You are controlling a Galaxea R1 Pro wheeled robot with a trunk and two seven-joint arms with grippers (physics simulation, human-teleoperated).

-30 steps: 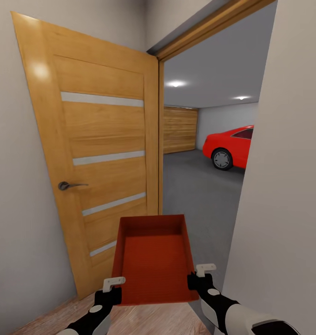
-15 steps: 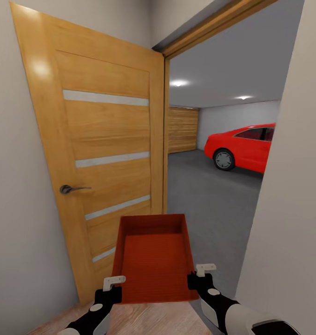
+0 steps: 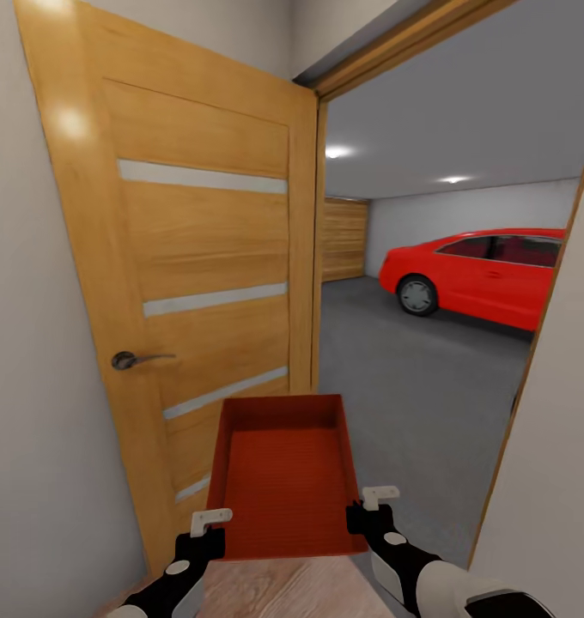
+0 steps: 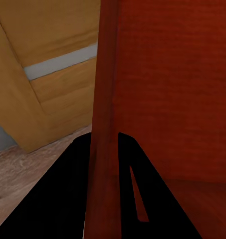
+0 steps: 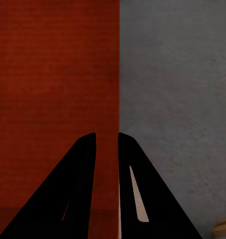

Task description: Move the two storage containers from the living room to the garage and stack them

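I hold one red-orange storage container (image 3: 285, 476) level in front of me, its open top empty. My left gripper (image 3: 209, 525) is shut on its left wall near the front corner, and my right gripper (image 3: 369, 506) is shut on its right wall. The left wrist view has the red container wall (image 4: 105, 99) pinched between the black fingers (image 4: 68, 199). In the right wrist view the container (image 5: 53, 74) shows with its wall's edge (image 5: 117, 74) between the fingers, above grey concrete. Beyond the doorway lies the garage floor (image 3: 412, 378), dark grey. The second container is out of view.
An open wooden door (image 3: 189, 275) with pale stripes and a handle (image 3: 129, 360) stands close on my left. A white wall edge (image 3: 550, 446) bounds the doorway on the right. A red car (image 3: 489, 270) is parked in the garage, a wooden garage door (image 3: 343, 240) behind it.
The whole view has shifted: I have moved closer to the doorway, so more of the garage and the red car shows. The container and both grippers keep their places.
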